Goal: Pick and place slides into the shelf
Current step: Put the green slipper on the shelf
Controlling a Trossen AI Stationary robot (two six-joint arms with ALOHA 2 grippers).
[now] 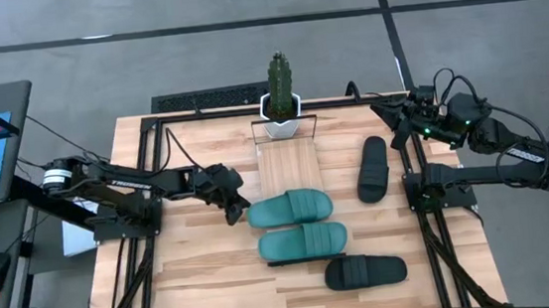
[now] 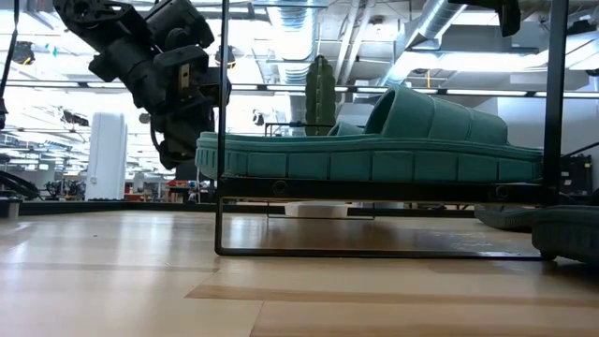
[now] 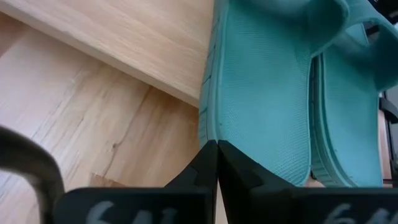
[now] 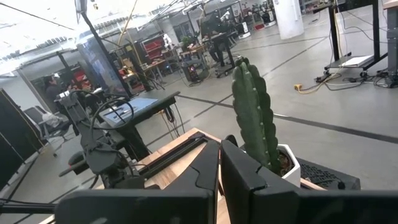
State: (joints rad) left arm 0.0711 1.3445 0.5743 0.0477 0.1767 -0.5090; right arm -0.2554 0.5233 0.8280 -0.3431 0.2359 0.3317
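One teal slide (image 1: 290, 208) lies sole-down across the near end of the shelf (image 1: 288, 165), raised off the table in the low view (image 2: 374, 150). My left gripper (image 1: 237, 211) is shut at that slide's left end. The second teal slide (image 1: 303, 241) lies beside the first on the shelf, and a black slide (image 1: 365, 271) lies on the table nearer the front edge. The other black slide (image 1: 372, 168) lies on the table right of the shelf. My right gripper (image 1: 398, 126) is shut and empty, held high at the far right. My left gripper's shut fingertips (image 3: 210, 155) meet the rim of the teal slide's left end (image 3: 209, 127). They come from the table's left, slanting downward, and pinch nothing. The slide rests level on the shelf's near end, its strap up.
A white pot with a green cactus (image 1: 281, 102) stands at the shelf's far end. Black frame rails (image 1: 147, 235) run along the table's left and right sides. Bare wood (image 1: 206, 280) lies at the near left.
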